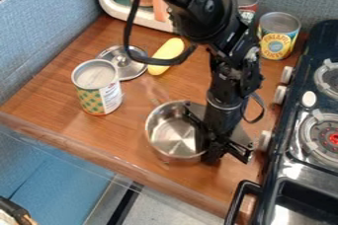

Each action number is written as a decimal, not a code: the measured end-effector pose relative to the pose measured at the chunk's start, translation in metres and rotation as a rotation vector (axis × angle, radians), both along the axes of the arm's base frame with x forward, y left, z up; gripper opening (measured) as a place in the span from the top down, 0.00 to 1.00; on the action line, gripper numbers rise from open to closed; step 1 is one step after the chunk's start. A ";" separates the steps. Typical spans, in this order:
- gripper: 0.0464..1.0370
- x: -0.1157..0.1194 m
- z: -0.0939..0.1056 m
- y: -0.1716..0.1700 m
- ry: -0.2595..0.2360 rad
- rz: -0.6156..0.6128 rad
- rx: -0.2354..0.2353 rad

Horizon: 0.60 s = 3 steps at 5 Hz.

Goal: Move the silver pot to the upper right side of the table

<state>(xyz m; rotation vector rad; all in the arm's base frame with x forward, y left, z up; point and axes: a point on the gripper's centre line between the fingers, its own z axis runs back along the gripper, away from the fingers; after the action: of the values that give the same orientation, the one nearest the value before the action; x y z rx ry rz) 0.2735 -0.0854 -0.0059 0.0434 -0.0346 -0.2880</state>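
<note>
The black gripper hangs low over the front right of the table, at the right side of the silver pot. It overlaps the pot's right rim and hides part of that side. The pot stands upright with its open top facing up, and its inside looks bare where it shows. The wooden table reaches from the blue-grey wall to the stove; its upper right side lies behind the arm.
Left of the arm are an open-topped can, a metal lid and a yellow object. A pineapple can and another can stand at the upper right. The black stove borders the table's right side.
</note>
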 end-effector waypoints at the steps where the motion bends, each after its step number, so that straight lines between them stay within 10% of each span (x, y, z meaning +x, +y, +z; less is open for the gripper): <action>1: 0.97 -0.002 0.009 -0.005 -0.032 0.020 -0.015; 3: 0.97 0.023 0.049 -0.024 -0.111 0.045 -0.101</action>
<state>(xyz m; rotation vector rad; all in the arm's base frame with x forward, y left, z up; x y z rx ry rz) 0.2963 -0.1091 0.0428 -0.0405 -0.1579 -0.2388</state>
